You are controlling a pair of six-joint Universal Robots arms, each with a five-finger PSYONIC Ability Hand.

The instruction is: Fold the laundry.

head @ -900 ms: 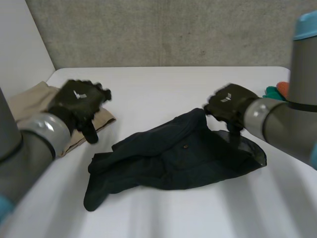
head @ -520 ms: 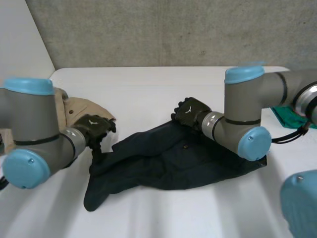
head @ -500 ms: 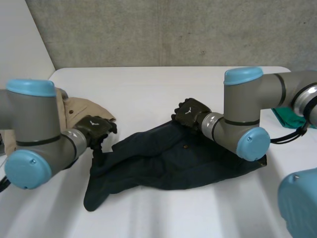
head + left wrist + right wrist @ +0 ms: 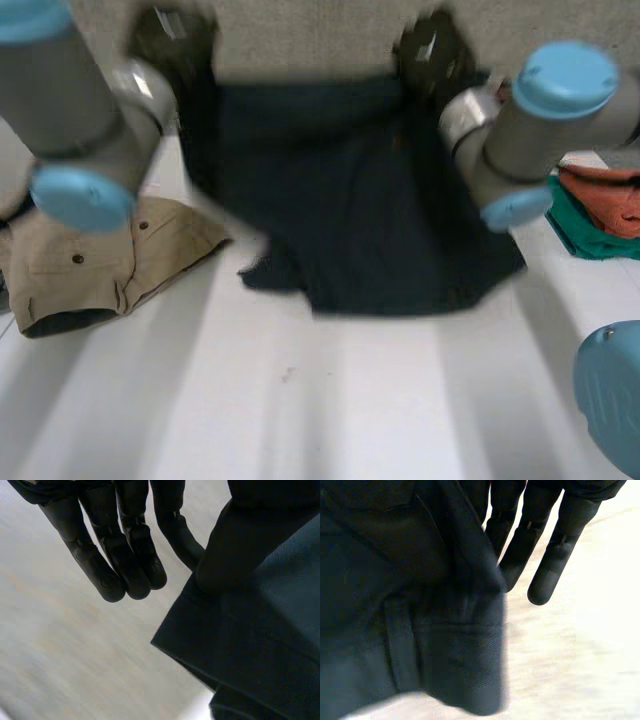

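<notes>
Garment (image 4: 340, 190) hangs limp in the air above the table (image 4: 350, 400), left robot hand (image 4: 172, 40) and right robot hand (image 4: 435, 55) each pinching a top corner; soft, light, floppy, so corners look the best hold.

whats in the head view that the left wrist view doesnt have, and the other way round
Head view adds: the right robot hand at the far top corner of the dark garment, plus a beige garment and a green cloth on the table. Left wrist view adds: straight fingers beside the garment's hemmed corner. Shared: the left robot hand holding the garment up.
</notes>
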